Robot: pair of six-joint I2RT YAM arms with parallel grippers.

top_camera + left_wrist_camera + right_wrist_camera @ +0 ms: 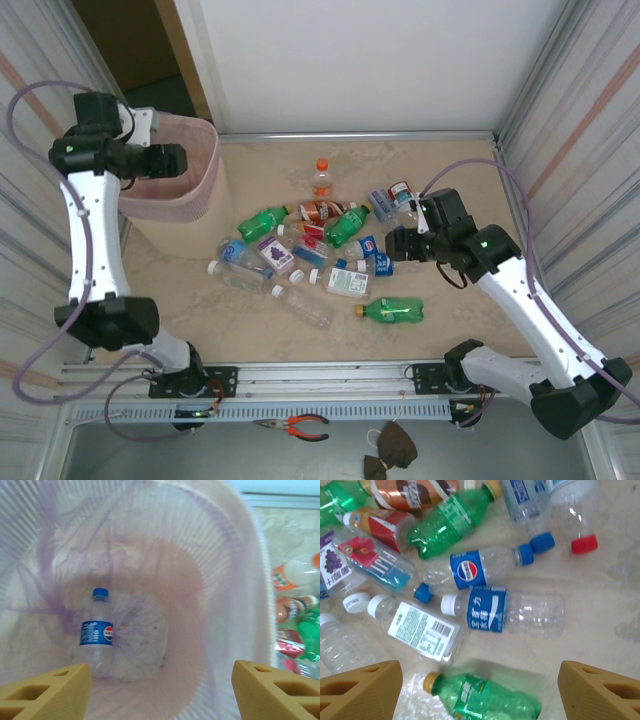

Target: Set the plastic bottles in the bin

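The bin (175, 190), beige with a pink bag over its rim, stands at the back left. My left gripper (178, 160) hangs over its mouth, open and holding nothing. The left wrist view looks down into the bin (235, 580), where a clear blue-labelled bottle (97, 637) lies on the bottom, far below the open left gripper (160, 695). Several plastic bottles (320, 245) lie heaped mid-table. My right gripper (395, 243) hovers open above their right side. In the right wrist view a green bottle (485, 700) lies below the spread right gripper (480, 695), beyond it a blue-labelled clear bottle (505, 611).
An orange-capped bottle (321, 176) stands upright behind the heap. Ribbed walls close in on both sides and a white wall at the back. Red-handled pliers (300, 427) and a dark object (390, 447) lie on the near ledge below the arm rail.
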